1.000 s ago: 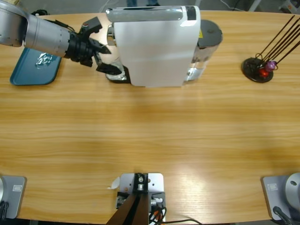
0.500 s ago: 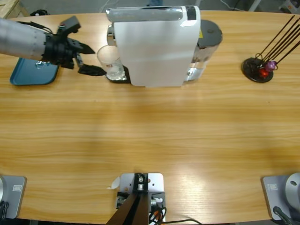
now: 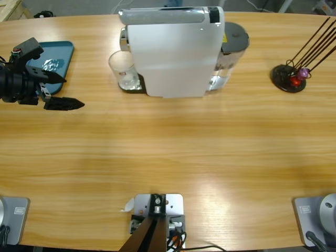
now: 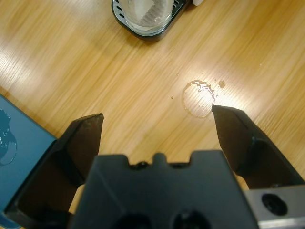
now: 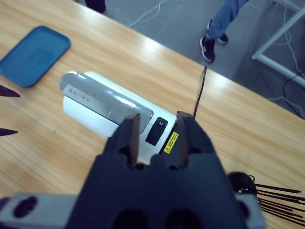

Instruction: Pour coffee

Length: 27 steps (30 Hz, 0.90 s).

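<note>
Glass parked under the spout, left jaws wide and empty

Glass cup (image 3: 122, 68) stands on the coffee machine's black drip tray (image 3: 131, 86), tucked against the left end of the white coffee machine (image 3: 173, 50). I see the same cup at the top of my left wrist view (image 4: 145, 14), upright, and I cannot tell whether anything is in it.

My left gripper (image 3: 59, 90) sits near the left edge of the counter (image 3: 168, 152), well apart from the cup, just in front of the blue tray (image 3: 65, 50). Its jaws are spread wide and hold nothing; between them in the wrist view I see bare wood and a pale ring-shaped wet mark (image 4: 198, 98). A corner of the blue tray shows at the left of that view. On the tray lies a small puddle of water (image 3: 51, 64).

My right gripper (image 5: 157, 133) looks down on the machine from above, its jaws drawn close together with only a narrow gap and nothing in it. A person's legs and shoes (image 5: 217, 28) show on the floor beyond the counter.

At the right end of the counter stands a black holder with dark sticks (image 3: 289, 79).
</note>
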Motion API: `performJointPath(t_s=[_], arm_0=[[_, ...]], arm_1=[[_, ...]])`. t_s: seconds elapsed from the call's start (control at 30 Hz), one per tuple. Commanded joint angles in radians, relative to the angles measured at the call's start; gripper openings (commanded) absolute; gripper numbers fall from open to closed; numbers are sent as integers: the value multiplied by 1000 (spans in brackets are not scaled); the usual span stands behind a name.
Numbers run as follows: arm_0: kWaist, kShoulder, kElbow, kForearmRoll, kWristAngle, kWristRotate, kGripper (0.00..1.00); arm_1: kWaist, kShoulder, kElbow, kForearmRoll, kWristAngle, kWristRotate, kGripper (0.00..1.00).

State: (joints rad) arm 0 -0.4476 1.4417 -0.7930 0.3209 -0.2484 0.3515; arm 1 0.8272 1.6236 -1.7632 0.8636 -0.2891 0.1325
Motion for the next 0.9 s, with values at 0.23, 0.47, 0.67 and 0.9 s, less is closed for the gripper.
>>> performJointPath(t_s=[0.23,0.47,0.67,0.9], arm_0=[[12,37,21,7,12,-14,1000],[12,63,21,3,11,-14,1000],[12,63,22,3,12,-14,1000],[12,60,26,4,12,-14,1000]], arm_1=[[-161,246,-180,191,194,94,0],[-163,276,-196,230,250,108,0],[-163,278,-194,230,243,106,0],[-170,293,-190,227,231,102,0]])
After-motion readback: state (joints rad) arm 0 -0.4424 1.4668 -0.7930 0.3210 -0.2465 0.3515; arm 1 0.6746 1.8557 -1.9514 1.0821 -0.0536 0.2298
